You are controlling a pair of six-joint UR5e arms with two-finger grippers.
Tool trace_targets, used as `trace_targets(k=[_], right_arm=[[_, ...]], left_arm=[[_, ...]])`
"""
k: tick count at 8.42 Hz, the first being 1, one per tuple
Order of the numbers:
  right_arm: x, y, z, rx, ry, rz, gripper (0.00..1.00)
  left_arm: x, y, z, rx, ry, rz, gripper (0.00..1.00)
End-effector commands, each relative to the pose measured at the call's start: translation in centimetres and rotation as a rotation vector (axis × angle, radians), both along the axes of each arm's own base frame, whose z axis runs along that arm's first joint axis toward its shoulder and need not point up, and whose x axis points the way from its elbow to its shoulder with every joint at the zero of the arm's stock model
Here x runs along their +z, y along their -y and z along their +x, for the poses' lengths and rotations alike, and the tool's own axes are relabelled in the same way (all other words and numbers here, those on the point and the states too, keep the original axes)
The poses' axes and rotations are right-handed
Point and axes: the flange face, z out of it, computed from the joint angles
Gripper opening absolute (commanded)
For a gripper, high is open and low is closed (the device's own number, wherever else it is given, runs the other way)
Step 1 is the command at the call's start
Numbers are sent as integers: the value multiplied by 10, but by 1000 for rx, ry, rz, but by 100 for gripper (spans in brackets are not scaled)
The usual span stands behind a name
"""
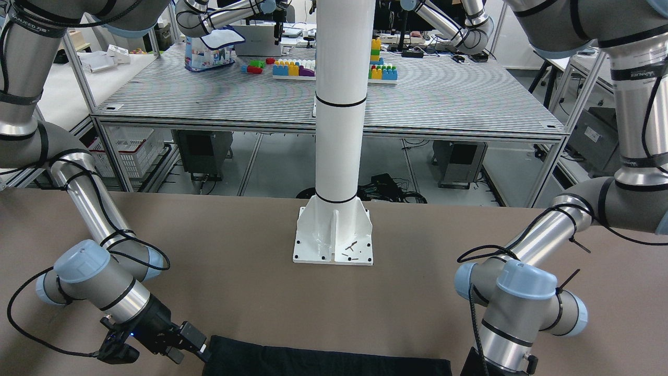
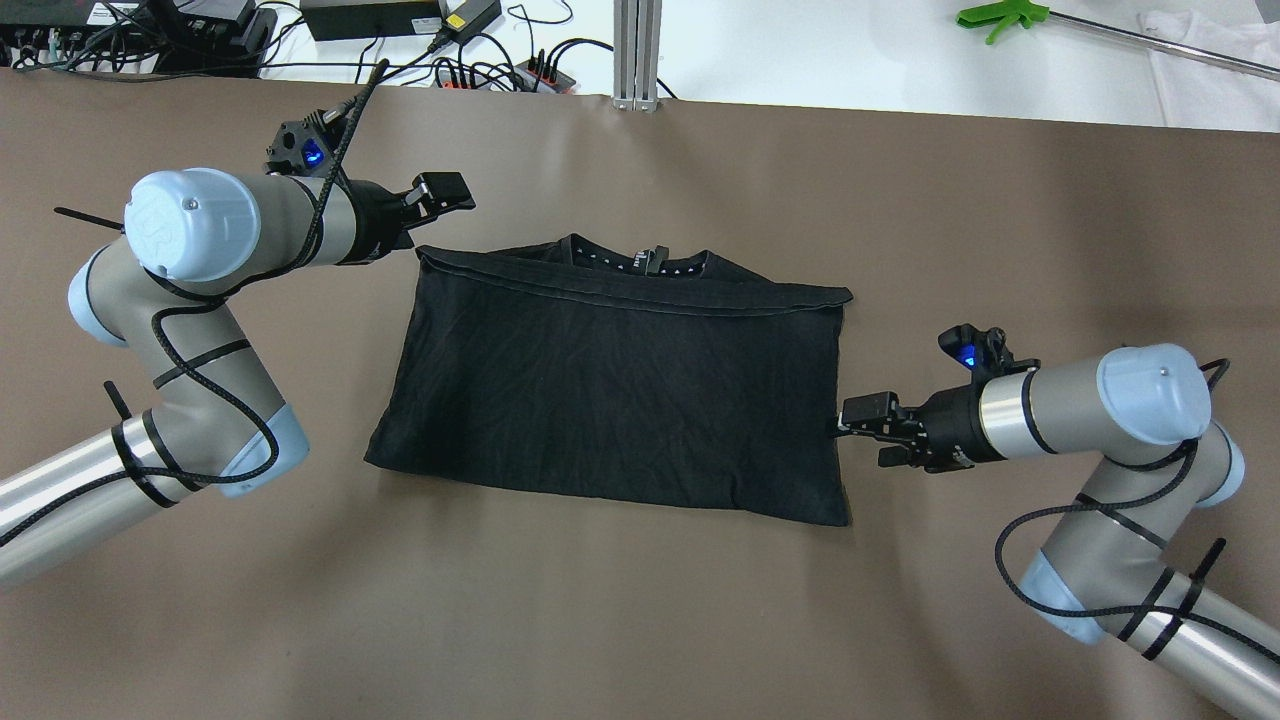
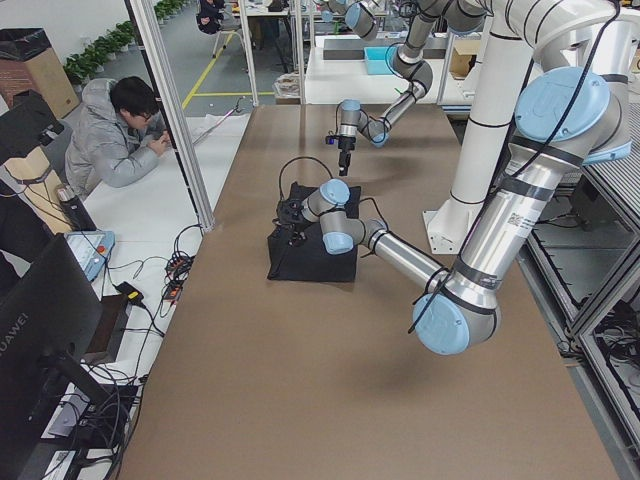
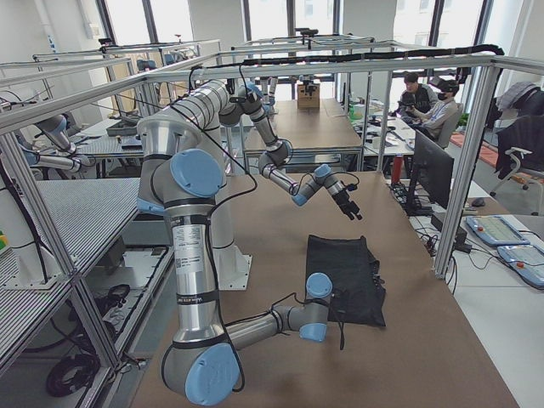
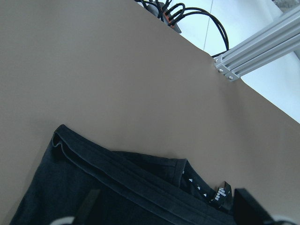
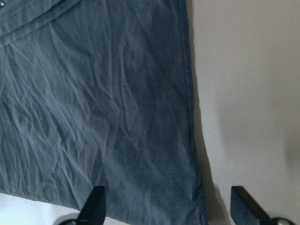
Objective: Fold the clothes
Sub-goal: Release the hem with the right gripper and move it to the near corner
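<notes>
The clothes (image 2: 610, 390) are one black garment lying folded flat on the brown table, its collar and label at the far edge. In the front-facing view only a strip of the clothes (image 1: 323, 363) shows at the bottom. My left gripper (image 2: 430, 215) hovers open over the far-left corner, holding nothing. Its wrist view shows the hem and collar (image 5: 140, 183) below the spread fingers (image 5: 89, 206). My right gripper (image 2: 862, 432) is open and low at the garment's right edge. In its wrist view the side hem (image 6: 190, 117) runs between the fingers (image 6: 96, 206).
A white pillar on a base plate (image 1: 334, 235) stands at the table's robot side. Cables and power strips (image 2: 480, 70) and an aluminium post (image 2: 637, 50) line the far edge. A person (image 3: 110, 140) sits beyond that edge. A second table (image 1: 334, 89) holds coloured bricks.
</notes>
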Motion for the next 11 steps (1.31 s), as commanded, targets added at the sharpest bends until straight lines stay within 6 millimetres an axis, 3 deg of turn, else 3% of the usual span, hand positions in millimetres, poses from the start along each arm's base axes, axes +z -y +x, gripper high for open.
trace_targets(k=[1,4,5,8,11], right_arm=[[17,-33,-36,-3,-39,5,94],[17,-49,-60,1,-52,20,90],[20,-52,-62,-2,-57,18,64],[15,-56,-64,-6,-50,25,0],[6,-66,-61,-17,-31,7,0]], left_arm=[[-4,-3,5,1,3,2,100],[-2,-2,4,1,9,2,100],[-1,-2,4,1,11,2,100],[-2,-2,4,1,9,4,100],[-3,-2,4,1,8,5,100]])
